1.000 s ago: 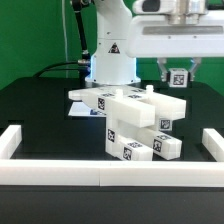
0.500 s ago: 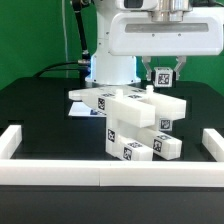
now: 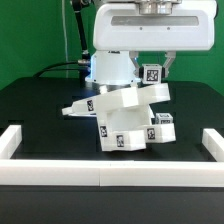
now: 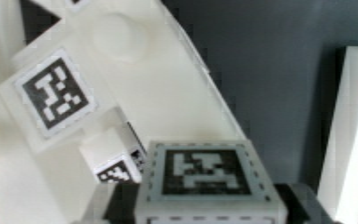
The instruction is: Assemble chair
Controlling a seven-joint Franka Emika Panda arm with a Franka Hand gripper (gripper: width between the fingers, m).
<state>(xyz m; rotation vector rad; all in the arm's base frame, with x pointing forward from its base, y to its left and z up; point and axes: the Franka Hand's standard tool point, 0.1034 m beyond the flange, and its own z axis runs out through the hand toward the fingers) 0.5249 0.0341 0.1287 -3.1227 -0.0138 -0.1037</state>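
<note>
The partly built chair (image 3: pixel 125 118), a stack of chunky white tagged blocks, leans over in the middle of the black table, its top tipped toward the exterior view's left. My gripper (image 3: pixel 152 76) hangs just above its upper right corner, shut on a small white tagged block (image 3: pixel 152 72) that touches the chair's top slab. In the wrist view the same tagged block (image 4: pixel 197 178) sits between my dark fingers (image 4: pixel 133 202), and my gripper (image 4: pixel 208 204) is hard against the chair's broad white part (image 4: pixel 131 70).
White border rails run along the table's front (image 3: pixel 110 178), with raised ends at the left (image 3: pixel 12 140) and right (image 3: pixel 212 142). A rail (image 4: pixel 355 130) also shows in the wrist view. The arm's base (image 3: pixel 112 66) stands behind the chair.
My gripper moved from the exterior view's right toward the middle with the tagged block. The chair stack, level before, has tipped and turned toward the left.
</note>
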